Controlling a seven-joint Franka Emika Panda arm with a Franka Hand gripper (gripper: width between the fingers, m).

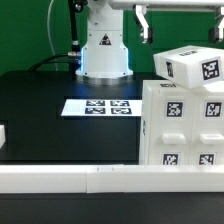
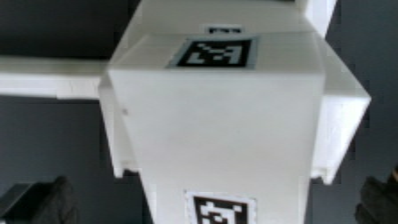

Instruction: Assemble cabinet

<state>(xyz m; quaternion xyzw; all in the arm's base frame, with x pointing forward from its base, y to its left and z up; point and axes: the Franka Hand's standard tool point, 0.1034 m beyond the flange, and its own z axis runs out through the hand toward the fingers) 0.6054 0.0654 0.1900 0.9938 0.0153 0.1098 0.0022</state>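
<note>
The cabinet point(image 1: 185, 125) is a large white case with several square tags, standing at the exterior view's right. A smaller white tagged block point(image 1: 190, 65) lies tilted on top of it. The arm point(image 1: 150, 10) reaches across the top edge above them, and its fingers hang down there. In the wrist view a white boxy piece point(image 2: 222, 110) with two tags fills the middle. My gripper point(image 2: 205, 205) straddles it. The dark fingertips point(image 2: 32, 200) stand wide on either side with dark gaps to the piece, so the jaws are open.
The marker board point(image 1: 100, 106) lies on the black table in front of the robot base point(image 1: 103, 50). A long white rail point(image 1: 90, 180) runs along the front edge. A small white block point(image 1: 3, 135) sits at the exterior view's left edge. A white bar point(image 2: 45, 85) shows behind the piece in the wrist view.
</note>
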